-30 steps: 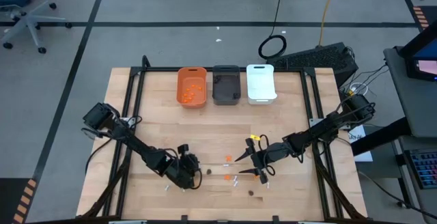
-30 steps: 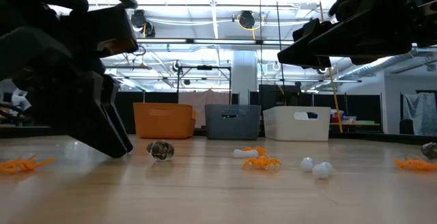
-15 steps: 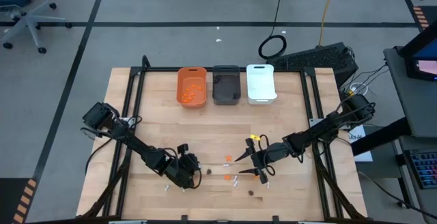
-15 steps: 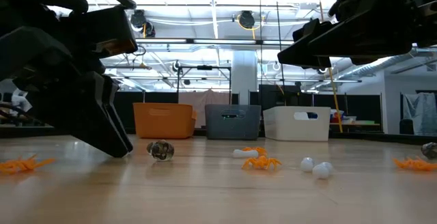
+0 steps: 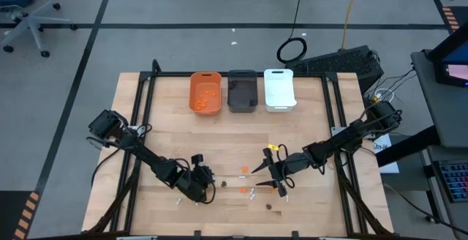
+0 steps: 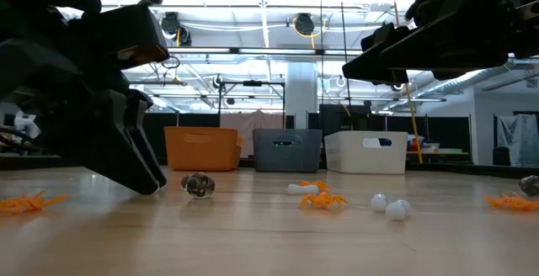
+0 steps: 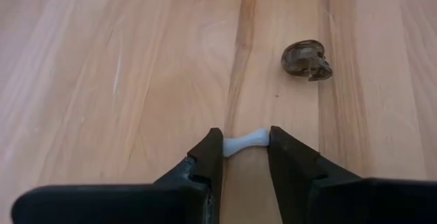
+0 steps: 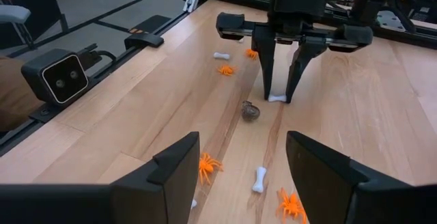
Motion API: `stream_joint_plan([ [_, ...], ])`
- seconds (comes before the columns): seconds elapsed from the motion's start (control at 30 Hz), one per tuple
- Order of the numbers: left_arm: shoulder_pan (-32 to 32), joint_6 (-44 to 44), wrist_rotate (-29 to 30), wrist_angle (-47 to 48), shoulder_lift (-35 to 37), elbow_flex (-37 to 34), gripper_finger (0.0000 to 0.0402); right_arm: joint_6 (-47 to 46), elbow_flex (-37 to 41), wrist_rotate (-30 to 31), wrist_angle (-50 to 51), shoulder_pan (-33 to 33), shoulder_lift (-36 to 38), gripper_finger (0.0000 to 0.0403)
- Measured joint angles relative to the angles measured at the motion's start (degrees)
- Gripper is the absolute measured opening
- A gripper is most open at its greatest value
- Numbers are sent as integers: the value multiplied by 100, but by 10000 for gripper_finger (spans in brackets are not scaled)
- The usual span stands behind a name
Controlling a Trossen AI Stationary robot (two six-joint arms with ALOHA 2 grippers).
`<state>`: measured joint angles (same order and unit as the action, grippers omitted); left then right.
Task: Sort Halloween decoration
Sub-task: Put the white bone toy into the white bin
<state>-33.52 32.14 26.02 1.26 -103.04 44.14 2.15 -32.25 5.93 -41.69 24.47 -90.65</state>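
Between fingertips: white bone | left pincer: pinching it on table

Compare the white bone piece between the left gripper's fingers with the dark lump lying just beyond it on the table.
The white bone piece is pale, slim and stick-shaped; the dark lump is brown-black and rounded.
The bone piece is clamped between the fingers of the left gripper; the lump lies free, touched by nothing.
The bone piece looks thinner than the lump.
Both rest on the wooden table, close together, and neither is in a bin yet.
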Motion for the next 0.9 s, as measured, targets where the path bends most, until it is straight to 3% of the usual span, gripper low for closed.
stream_joint_plan([
  [0.57,3,-581,70,198,-3,365,92,3,0,0,2,2,0,203],
  [0.9,0,-557,271,238,514,407,92,18,0,0,7,2,0,203],
])
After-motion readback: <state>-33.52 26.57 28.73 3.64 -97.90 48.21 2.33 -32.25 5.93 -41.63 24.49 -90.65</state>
